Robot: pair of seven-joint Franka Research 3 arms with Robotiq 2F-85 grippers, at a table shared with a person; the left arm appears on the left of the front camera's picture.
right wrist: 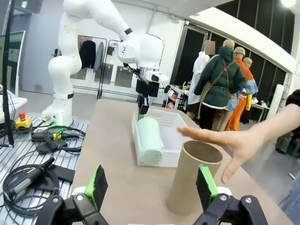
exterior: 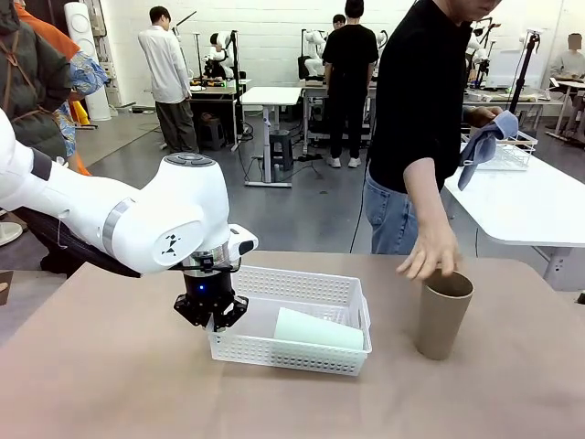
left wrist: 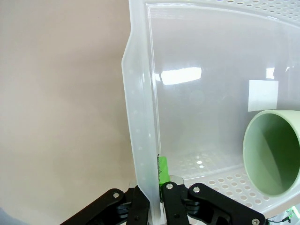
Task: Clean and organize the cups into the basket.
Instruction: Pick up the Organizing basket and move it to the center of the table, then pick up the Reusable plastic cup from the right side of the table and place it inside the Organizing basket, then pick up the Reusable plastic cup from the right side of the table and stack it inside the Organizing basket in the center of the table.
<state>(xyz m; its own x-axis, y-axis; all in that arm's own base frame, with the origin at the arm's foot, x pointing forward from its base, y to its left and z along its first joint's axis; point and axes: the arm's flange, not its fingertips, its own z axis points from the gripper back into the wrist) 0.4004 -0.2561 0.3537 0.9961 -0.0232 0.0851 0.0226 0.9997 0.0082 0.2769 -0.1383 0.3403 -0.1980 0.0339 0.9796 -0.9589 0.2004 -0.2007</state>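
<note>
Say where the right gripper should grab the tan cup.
Grip the tan cup mid-wall, fingers across its body, coming in level from the robot's side. It stands upright, mouth up, and the person's hand is over the rim, so a top approach looks blocked. The open right gripper faces it.

White lattice-perforated basket (exterior: 292, 353), pale mint cup (exterior: 315, 331), tan-brown cup (exterior: 441, 320), blue cloth (exterior: 483, 151), beige table (exterior: 110, 384)
</note>
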